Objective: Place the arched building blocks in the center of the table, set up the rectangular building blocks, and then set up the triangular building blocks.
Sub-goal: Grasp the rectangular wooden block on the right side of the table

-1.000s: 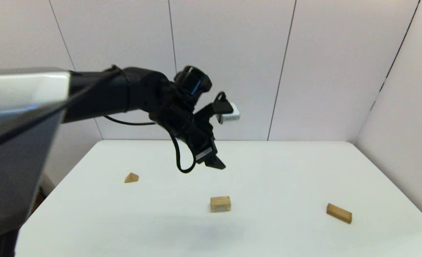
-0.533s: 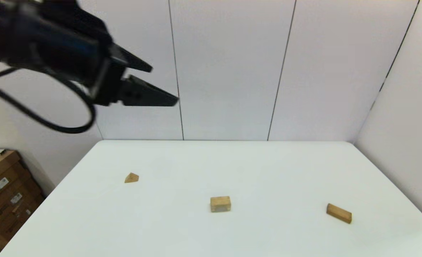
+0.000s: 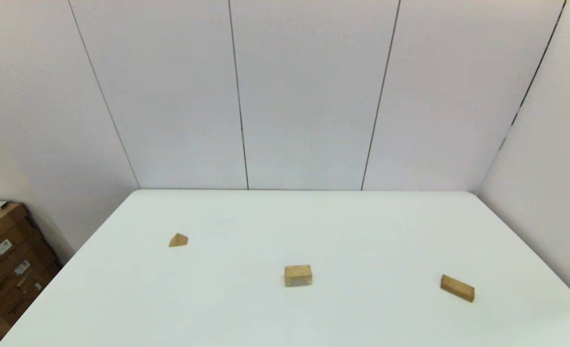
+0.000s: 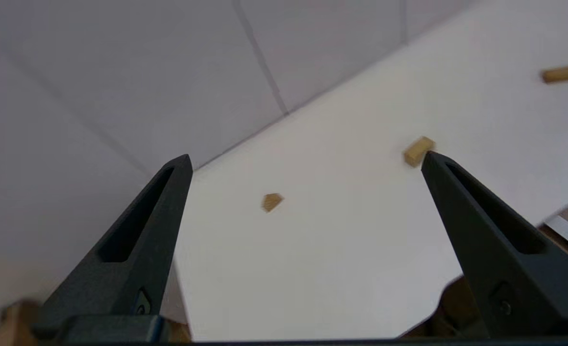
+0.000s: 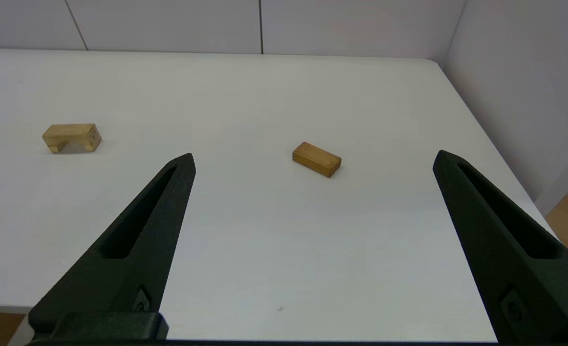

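Observation:
The arched block stands on its two legs near the middle of the white table. To its right lies the rectangular block, flat on its wide face. The triangular block sits at the left. Neither arm shows in the head view. My left gripper is open, off the table's left side, holding nothing. My right gripper is open near the front edge, pointing toward the rectangular block, holding nothing.
Cardboard boxes stand on the floor left of the table. White wall panels close off the back and the right side. The table's front right corner lies close to my right gripper.
My left arm has swung up and to the left, from above the arched block out of the head view. The three blocks have not moved.

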Controlling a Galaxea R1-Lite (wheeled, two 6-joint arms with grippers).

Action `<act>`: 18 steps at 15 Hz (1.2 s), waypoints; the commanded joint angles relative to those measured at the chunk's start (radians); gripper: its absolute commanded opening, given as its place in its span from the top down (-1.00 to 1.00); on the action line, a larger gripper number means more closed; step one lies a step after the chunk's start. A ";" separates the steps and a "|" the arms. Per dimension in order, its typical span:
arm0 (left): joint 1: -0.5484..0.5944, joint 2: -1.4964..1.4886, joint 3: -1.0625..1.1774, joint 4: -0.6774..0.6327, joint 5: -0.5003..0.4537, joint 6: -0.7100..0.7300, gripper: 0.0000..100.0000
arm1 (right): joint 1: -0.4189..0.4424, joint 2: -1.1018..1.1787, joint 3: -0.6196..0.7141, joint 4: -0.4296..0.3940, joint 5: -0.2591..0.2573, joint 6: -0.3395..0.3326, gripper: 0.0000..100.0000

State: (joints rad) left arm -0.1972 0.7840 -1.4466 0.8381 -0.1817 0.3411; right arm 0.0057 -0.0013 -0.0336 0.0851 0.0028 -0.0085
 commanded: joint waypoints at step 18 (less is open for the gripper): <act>0.202 -0.784 1.431 -0.804 0.126 -0.185 -1.00 | 0.000 0.000 0.000 0.001 0.000 -0.001 -1.00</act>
State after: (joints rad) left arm 0.0043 -0.0009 -0.1900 0.3377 -0.1072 0.1668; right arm 0.0057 -0.0013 -0.0336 0.0855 0.0028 -0.0085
